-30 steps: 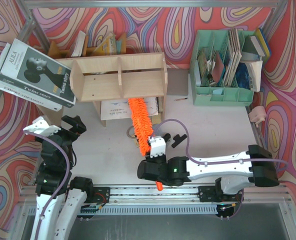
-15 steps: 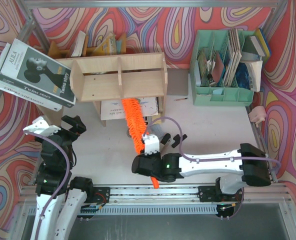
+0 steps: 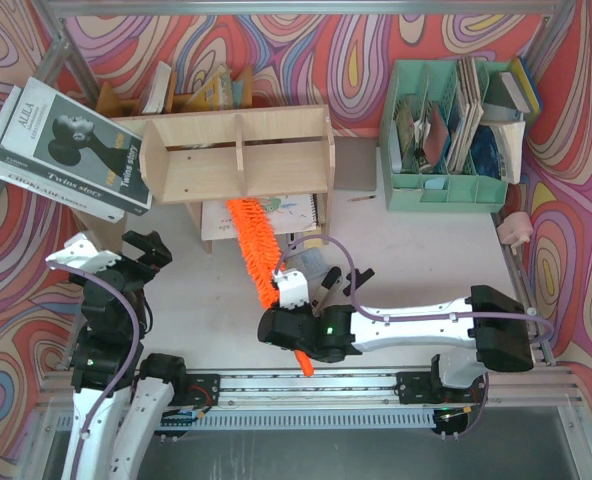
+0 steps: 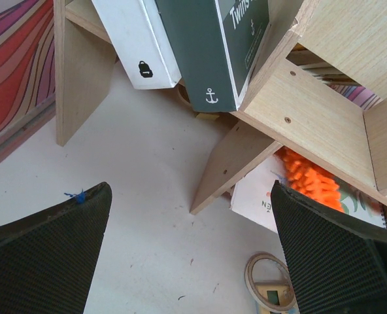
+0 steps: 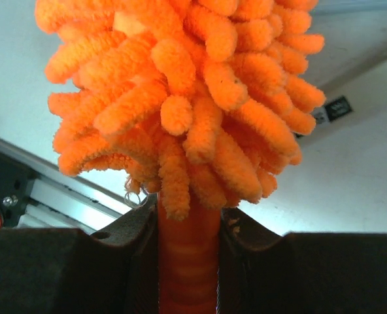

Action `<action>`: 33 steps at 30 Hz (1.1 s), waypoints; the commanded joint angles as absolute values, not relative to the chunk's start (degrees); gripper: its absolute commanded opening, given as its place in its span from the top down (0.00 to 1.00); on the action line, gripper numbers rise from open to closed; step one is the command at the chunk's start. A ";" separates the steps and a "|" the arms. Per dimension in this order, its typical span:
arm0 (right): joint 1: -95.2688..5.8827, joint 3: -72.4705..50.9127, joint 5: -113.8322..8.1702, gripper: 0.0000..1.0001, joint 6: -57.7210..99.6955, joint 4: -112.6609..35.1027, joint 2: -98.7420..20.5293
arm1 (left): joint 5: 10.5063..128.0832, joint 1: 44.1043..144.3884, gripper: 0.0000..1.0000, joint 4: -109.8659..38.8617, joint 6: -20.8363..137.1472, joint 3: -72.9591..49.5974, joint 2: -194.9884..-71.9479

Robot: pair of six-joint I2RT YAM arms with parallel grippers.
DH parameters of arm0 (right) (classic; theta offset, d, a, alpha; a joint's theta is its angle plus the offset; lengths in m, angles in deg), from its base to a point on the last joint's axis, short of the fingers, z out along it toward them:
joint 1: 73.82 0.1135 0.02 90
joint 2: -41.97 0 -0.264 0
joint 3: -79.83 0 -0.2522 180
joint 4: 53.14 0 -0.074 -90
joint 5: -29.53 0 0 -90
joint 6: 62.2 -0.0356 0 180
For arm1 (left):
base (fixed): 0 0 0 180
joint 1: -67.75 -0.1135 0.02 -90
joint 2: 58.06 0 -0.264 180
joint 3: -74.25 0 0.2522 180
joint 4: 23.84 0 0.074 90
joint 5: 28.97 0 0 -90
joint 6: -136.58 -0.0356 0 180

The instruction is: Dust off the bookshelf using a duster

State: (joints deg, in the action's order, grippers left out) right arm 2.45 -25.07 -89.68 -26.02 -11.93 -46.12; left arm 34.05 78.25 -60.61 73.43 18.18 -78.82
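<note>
Shift: in the past second the duster [image 3: 254, 250] has swung its fluffy head left. The tip has passed from below the right compartment to just left of the central divider [image 3: 241, 155], and the right arm has followed.
Duster now: it lies slantwise in front of the bookshelf [image 3: 196, 170]. In the left wrist view its tip is tucked under the bottom board, over a spiral notebook [image 3: 296, 210].
Right claw [image 5: 188, 261]: pinched on the thin orange handle, right below the fluff.
Left claw [image 3: 144, 250]: spread wide and empty, off to the left and aimed at the shelf's left leg [image 4: 229, 167].
Step in hand: a sideways wipe along the underside of the shelf, by the look of it.
Doing it well: keep the fluff brushing the wood and the stroke level and slow. Hold the handle firmly, since the long head gives it leverage to twist.
Edges: the left leg stands next in the sweep's path, so stop short of it. The books [image 3: 76, 150] leaning on the shelf's left end could topple if the shelf is shoved. A tape roll [image 4: 265, 278] lies near the stroke.
Open room: bare worktop [image 3: 416, 250] to the right, before the mint-green organiser [image 3: 446, 190]. The shelf's top and compartments look reachable from the front.
</note>
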 commanded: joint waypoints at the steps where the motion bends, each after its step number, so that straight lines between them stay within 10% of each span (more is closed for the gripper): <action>1: 2.72 -22.02 -86.79 1.00 -17.76 -19.58 -47.50 | 34.39 77.86 0.01 -59.65 73.73 18.39 -78.85; 33: 10.30 -25.10 -93.73 1.00 -17.28 -16.27 -43.37 | 34.34 77.83 0.01 -59.65 73.64 18.38 -78.76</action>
